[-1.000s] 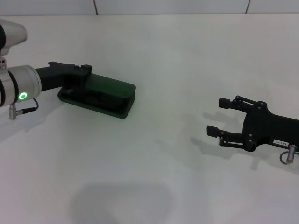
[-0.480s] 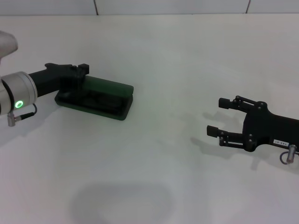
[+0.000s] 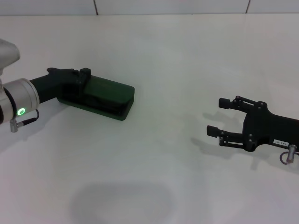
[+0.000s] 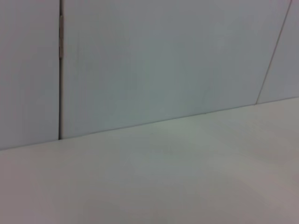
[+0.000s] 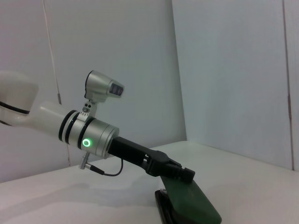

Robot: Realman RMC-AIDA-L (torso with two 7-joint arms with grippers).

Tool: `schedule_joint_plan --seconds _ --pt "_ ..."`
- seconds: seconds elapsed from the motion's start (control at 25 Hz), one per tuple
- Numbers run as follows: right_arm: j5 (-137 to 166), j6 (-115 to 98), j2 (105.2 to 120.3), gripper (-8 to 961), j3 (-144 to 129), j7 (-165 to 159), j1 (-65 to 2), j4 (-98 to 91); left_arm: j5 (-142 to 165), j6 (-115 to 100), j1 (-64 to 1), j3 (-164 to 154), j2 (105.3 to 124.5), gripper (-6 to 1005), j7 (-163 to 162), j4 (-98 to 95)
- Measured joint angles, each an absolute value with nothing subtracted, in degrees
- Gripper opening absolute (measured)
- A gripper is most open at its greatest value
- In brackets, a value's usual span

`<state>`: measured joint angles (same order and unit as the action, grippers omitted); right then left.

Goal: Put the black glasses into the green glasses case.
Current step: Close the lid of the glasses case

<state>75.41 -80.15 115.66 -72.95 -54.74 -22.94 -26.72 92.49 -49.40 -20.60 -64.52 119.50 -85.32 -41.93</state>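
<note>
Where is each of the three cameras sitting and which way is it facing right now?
Head view: up on the robot, looking down at the white table, the green glasses case, the left gripper on the case, and the right gripper idle, jaws apart.
Left wrist view: low, facing a bare wall; no robot parts show.
Right wrist view: across the table at the left arm.
Head and right wrist views share the case and left gripper.

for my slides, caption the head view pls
Left gripper on the closed green glasses case; right gripper open, apart.
</note>
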Motion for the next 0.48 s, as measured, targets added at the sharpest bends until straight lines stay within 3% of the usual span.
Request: schedule_joint_plan --seconds 0.48 --pt "75.40 -80.15 115.66 811 -72.95 -54.85 -22.93 -26.71 88.67 -50.62 -20.79 -63.08 119.58 21 -80.22 -39.72"
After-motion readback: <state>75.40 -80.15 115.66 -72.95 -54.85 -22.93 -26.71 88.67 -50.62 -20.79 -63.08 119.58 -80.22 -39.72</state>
